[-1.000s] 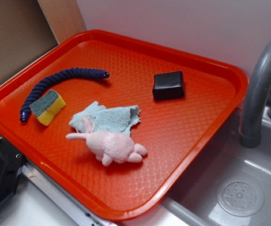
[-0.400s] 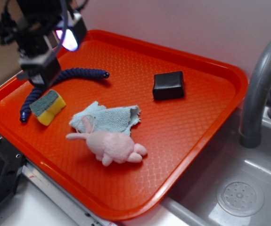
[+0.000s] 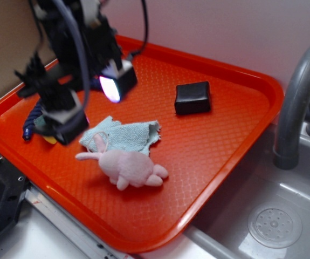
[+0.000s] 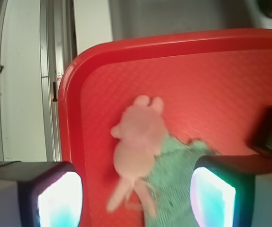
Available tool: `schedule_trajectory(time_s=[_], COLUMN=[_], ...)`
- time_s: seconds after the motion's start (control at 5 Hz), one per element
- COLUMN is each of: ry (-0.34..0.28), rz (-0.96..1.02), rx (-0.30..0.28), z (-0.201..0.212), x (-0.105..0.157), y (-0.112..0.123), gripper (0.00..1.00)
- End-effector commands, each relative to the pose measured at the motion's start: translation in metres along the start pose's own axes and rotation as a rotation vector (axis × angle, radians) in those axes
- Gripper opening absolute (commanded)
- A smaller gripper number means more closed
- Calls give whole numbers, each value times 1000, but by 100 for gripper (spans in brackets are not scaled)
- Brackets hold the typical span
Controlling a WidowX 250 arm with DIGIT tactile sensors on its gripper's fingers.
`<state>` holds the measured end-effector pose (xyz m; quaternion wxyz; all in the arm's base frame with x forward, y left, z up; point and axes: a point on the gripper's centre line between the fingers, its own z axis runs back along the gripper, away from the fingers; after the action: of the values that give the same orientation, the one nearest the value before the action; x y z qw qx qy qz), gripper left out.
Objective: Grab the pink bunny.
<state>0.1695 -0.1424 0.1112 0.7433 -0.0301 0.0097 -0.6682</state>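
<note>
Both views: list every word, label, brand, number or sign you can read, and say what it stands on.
None can be read in either view.
The pink bunny, the rag, the black block and the orange tray carry no print.
The pincer is motion-blurred in the exterior view; no marking can be made out on it.
The wrist view is blurred and shows no text.

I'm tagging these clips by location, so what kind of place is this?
Likely a toy kitchen sink setup: a grey faucet over a basin with a drain, and beside it an orange tray holding a bunny and rag.
</note>
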Motion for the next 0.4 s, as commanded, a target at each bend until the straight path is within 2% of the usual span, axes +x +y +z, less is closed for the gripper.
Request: schedule_trajectory(time_s=[0.0, 0.2], ry=[27, 37], rz=[120, 241], rx=[-50, -34], z=[-42, -48], x=[15, 5], y=[-4, 3], gripper=[100, 100])
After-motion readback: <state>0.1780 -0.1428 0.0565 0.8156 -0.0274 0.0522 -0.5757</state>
